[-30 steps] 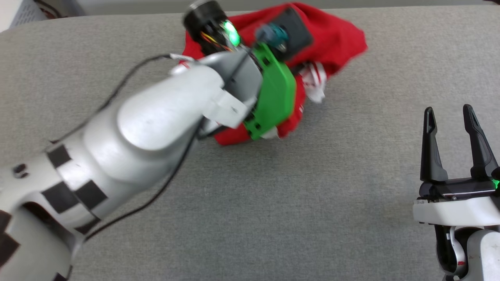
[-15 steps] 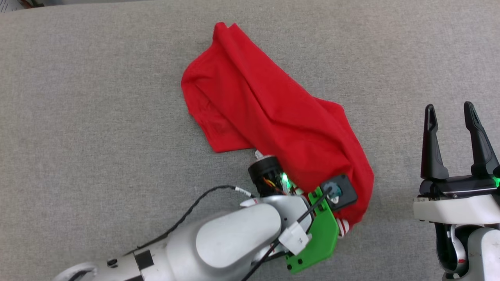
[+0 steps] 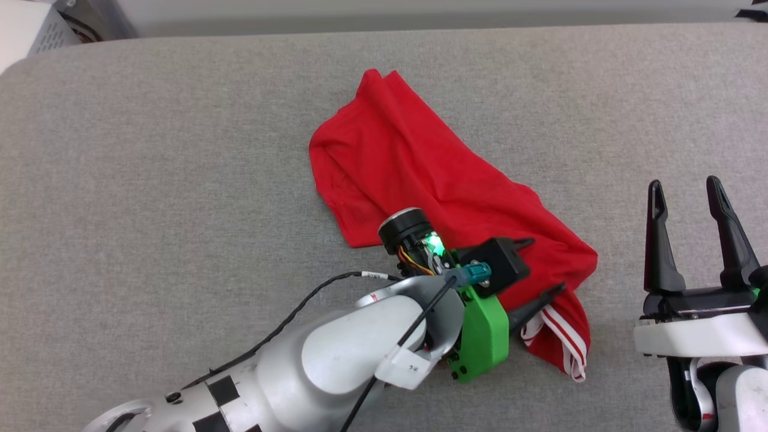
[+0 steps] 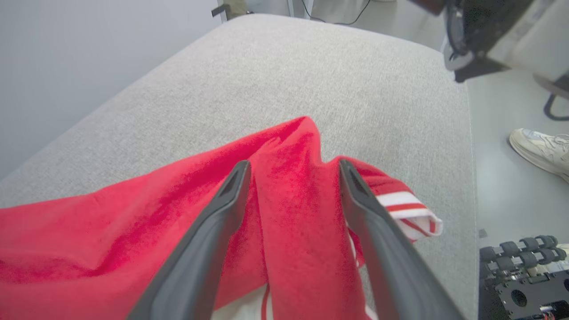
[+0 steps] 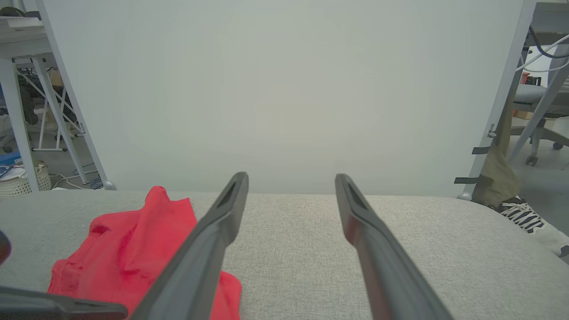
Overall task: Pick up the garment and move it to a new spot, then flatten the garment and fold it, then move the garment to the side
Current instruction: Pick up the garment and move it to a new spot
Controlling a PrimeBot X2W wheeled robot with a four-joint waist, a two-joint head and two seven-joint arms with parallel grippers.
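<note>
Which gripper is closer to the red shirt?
Left. The left gripper is over the garment, at its striped end; the right gripper stands apart to its side.

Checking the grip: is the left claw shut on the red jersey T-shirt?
No, the left claw stands open, fingers apart over the red jersey T-shirt.

Desk (image 3: 150,180), left side: bare, free passage.
Centre: garment (image 3: 420,174) heaped; left gripper (image 3: 545,264) over its near end.
Right: open gap between garment and right gripper (image 3: 684,182).
</note>
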